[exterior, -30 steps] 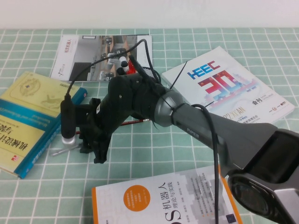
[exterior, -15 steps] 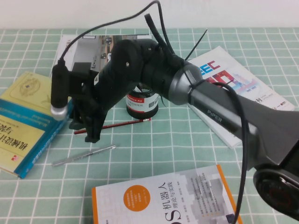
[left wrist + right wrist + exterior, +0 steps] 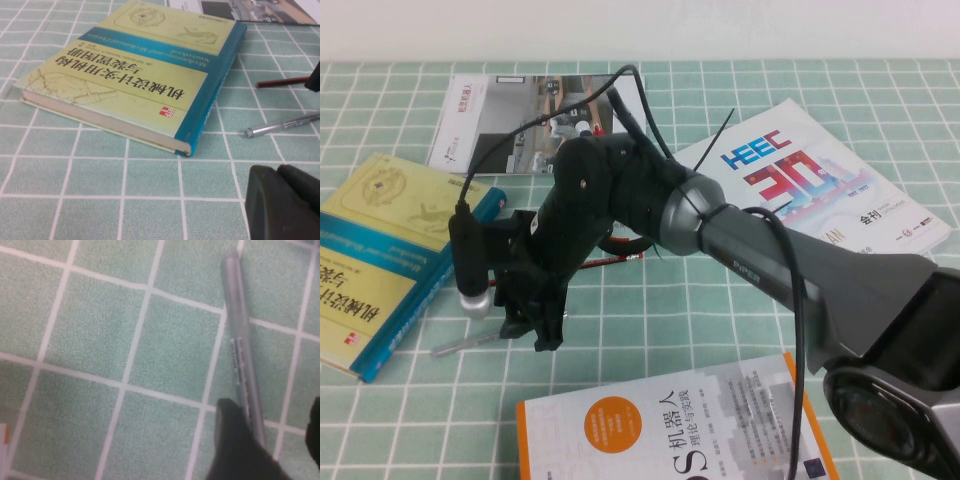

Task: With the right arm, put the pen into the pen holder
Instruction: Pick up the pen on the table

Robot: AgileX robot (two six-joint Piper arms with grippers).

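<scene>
On the green checked counter (image 3: 740,300), at its left edge, a yellow and teal book (image 3: 380,255) lies flat; in the left wrist view the same book (image 3: 135,75) fills the middle, and a dark part of the left gripper (image 3: 282,202) shows in the low corner of that picture, but I cannot tell if its jaws are spread or pressed together. Just beside the book's near corner, toward the front edge, lies the pen (image 3: 455,346), a thin silver stick flat on the cloth; only its left end is seen in the high view, because the right gripper (image 3: 535,325) stands over the rest. In the left wrist view the pen (image 3: 282,124) lies near the book, and behind it a dark red pencil (image 3: 282,81) lies apart from it. The right wrist view shows the pen (image 3: 242,345) between the two black fingers (image 3: 235,440); the jaws are spread, one finger at each side of the pen, and they do not pinch it. The right arm (image 3: 760,260) reaches across from the right front corner to this place. Behind the arm, near the middle of the counter, the pen holder is almost all hidden. At the far edge lies a brochure (image 3: 495,115), toward the right edge a white magazine (image 3: 820,190), and at the front edge an orange and white book (image 3: 660,430).
</scene>
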